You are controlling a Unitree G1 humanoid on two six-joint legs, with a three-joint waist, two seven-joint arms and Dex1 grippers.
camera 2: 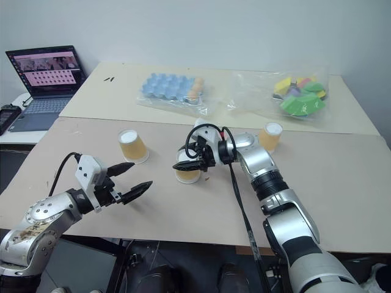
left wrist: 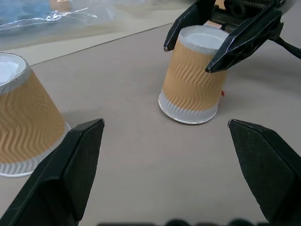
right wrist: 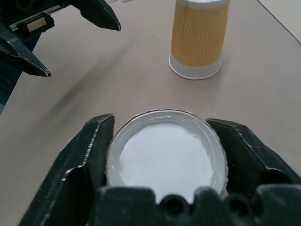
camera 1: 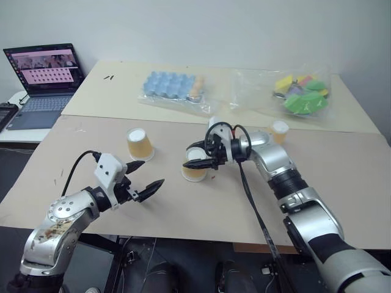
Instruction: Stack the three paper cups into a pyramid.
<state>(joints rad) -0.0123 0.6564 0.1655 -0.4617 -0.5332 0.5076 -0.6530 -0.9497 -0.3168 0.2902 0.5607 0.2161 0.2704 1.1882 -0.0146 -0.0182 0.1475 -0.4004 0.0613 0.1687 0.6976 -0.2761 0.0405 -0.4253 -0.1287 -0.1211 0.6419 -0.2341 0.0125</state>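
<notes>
On the wide beige tabletop [camera 1: 342, 183] we see three small tapered tan-orange paper cups, all upside down, none stacked. The left cup [camera 1: 139, 144] stands alone, the far right cup [camera 1: 279, 131] sits well apart near the table seam. The right gripper [camera 1: 199, 156] straddles the middle cup [camera 1: 194, 171], its black fingers [right wrist: 89, 155] just beside the white base, slightly spread. The left gripper [camera 1: 144, 179] hovers nearby, fingers spread wide, holding nothing.
</notes>
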